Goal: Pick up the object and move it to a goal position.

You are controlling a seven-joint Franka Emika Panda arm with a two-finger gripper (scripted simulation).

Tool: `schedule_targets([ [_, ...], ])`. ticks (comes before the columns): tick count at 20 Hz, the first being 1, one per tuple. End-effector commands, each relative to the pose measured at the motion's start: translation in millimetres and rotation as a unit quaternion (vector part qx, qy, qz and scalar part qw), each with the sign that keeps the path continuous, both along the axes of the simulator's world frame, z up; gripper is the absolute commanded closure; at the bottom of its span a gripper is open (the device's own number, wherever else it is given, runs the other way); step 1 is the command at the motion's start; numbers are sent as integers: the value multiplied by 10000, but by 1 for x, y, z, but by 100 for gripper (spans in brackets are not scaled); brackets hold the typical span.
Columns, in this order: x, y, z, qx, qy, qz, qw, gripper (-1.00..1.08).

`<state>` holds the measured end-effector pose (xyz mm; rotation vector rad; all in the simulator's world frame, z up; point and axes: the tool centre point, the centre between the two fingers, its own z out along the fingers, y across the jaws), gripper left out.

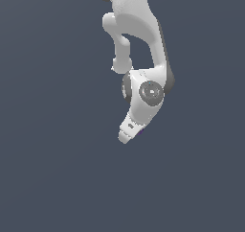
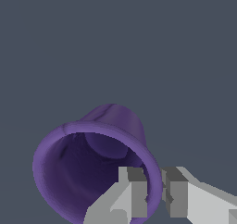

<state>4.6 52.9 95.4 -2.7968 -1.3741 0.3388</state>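
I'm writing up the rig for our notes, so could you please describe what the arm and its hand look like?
The arm is glossy white with rounded, tube-like links and dark grey bands at the joints; one joint shows a round grey cap. No cables are visible. The hand has blocky, angular fingers, light grey to white with darker grey tips.
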Motion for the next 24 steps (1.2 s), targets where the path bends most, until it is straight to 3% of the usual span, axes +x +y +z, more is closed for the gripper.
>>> schedule_targets([
  [1,11,-4,14,70,-184,125,9997,108],
  [11,60,-27,95,473,-1153,842,9886,108],
  [24,103,-56,201,979,-2311,1694,9531,108],
])
